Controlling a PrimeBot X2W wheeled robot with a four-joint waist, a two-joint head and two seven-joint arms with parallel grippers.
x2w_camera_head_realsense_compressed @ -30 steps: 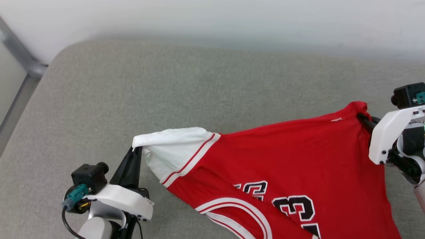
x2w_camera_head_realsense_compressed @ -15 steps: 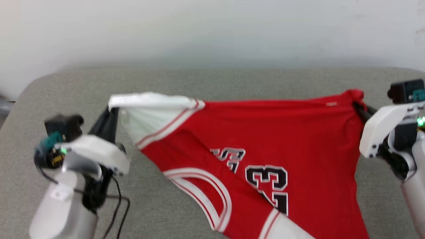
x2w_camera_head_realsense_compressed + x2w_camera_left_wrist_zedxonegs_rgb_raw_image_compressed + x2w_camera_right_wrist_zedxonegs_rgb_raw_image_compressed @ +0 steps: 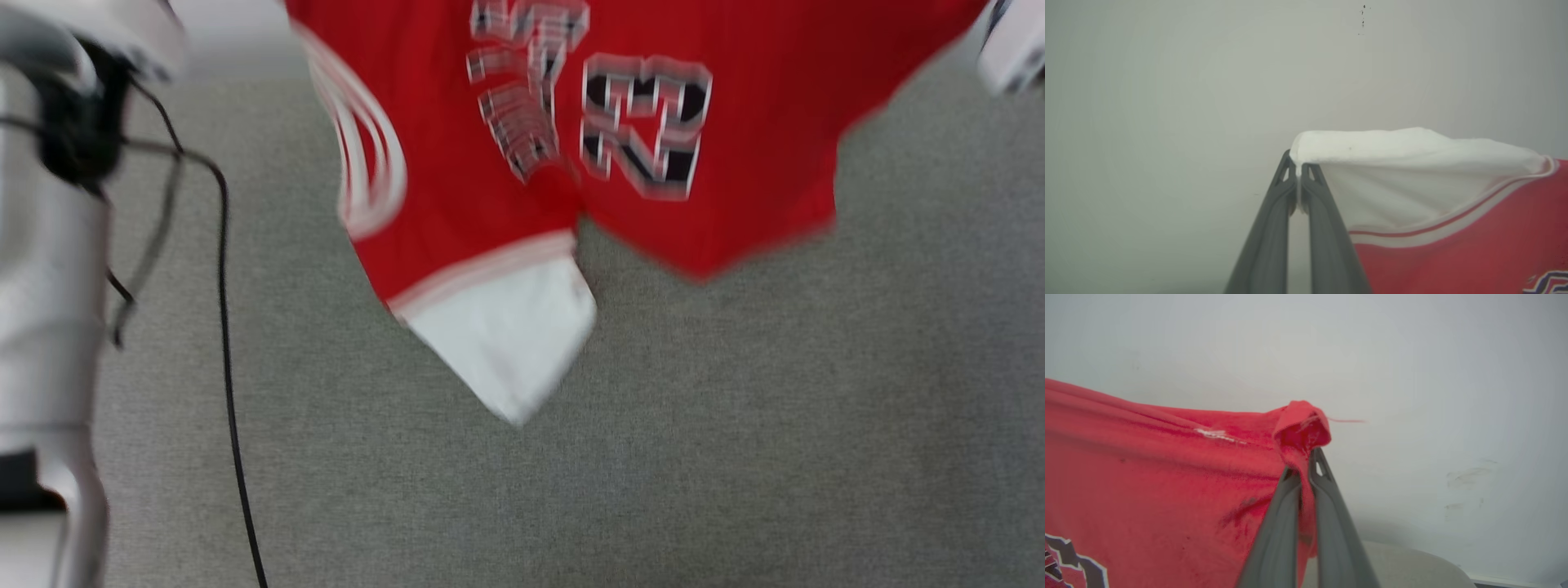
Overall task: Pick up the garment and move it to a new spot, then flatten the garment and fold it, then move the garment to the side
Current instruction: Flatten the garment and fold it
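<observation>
Garment now aloft, lettering too blurred

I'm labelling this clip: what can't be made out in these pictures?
- Head view: motion blur smears the black lettering on the red jersey-style T-shirt; unreadable.
- Head view: the top edge cuts off the shirt's held corners.
- Head view: blur hides whether the hanging white sleeve touches the grey fabric seat.
- Wrist views: left tool and right tool cover the pinched cloth.

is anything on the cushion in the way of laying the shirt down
Nothing visible does. The shirt hangs over the grey cushion, with nothing lying beneath it. A black cable dangles off to the left, clear of the shirt.
</observation>
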